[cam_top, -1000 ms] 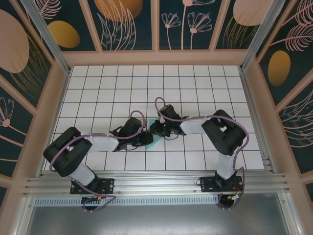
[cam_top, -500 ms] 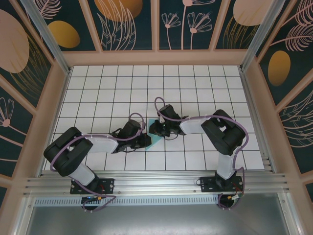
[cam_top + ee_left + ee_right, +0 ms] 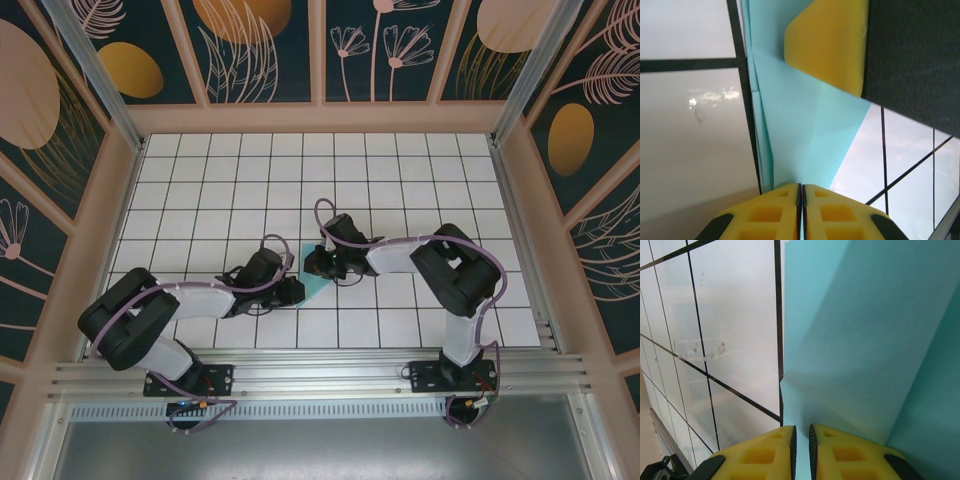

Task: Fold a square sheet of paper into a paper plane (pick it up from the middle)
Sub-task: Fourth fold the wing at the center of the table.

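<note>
Both arms reach in low over the white tiled table (image 3: 200, 180) and meet near its middle; the sheet of paper (image 3: 314, 291) lies flat on the tiles between them, a small creased turquoise shape, mostly covered by the two wrists from above. The left gripper (image 3: 290, 291) comes at it from the left; up close its yellow fingers (image 3: 770, 212) are pressed together with only a hairline between them, their tips right at the near edge of the paper, and I cannot tell whether any paper is caught in that seam. The right gripper (image 3: 318, 266) sits just beyond, on the far side of the paper; one of its yellow pads (image 3: 830, 45) rests against the turquoise surface; seen from its own wrist, its jaws stand a thin slit apart with the paper showing beneath the slit, not pinched there. Fold lines cross the sheet, and one edge runs alongside a black tile seam.
</note>
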You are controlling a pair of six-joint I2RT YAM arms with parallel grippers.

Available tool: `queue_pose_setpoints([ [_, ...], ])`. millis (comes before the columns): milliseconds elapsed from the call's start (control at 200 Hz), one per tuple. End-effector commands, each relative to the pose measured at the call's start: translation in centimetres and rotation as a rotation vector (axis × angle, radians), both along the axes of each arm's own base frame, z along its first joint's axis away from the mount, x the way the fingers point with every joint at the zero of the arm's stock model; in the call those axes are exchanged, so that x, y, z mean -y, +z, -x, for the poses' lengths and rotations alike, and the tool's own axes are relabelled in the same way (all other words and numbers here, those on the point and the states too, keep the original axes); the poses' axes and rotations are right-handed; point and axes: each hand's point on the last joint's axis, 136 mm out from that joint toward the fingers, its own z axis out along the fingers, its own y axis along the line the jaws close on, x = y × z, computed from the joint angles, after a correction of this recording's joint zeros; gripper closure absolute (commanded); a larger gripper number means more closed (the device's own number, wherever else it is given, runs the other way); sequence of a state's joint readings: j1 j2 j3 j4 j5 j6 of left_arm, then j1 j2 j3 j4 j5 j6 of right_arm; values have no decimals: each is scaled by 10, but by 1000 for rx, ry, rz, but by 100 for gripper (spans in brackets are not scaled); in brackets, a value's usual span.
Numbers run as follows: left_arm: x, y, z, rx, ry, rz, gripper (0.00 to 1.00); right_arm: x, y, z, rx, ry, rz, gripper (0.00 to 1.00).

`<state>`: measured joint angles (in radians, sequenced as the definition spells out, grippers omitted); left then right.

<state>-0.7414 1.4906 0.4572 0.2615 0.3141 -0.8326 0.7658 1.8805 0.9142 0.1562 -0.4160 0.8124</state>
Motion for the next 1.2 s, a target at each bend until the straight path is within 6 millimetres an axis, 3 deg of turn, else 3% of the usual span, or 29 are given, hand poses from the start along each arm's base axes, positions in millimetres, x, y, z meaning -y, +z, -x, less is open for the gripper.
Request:
queue_pose_setpoints([
  [0,-2,8,6,-27,-18,-15,86,39,-65,31,-122,-19,227,81],
  [125,11,34,-5,18,-17,49,85,40,-65,33,-124,-18,229,81],
  [245,21,43,-8,20,-32,92,84,39,-65,33,-123,-18,227,81],
  [590,16,7,11,-90,-61,56,85,41,-68,35,-128,-21,235,81],
  [771,-7,-15,21,-111,-33,-42,86,43,-70,37,-134,-23,244,81],
  [976,-21,-35,36,-157,-36,-85,86,42,-70,36,-134,-23,244,80],
  [1196,-29,-39,50,-188,-31,-76,87,42,-71,36,-135,-19,253,80],
])
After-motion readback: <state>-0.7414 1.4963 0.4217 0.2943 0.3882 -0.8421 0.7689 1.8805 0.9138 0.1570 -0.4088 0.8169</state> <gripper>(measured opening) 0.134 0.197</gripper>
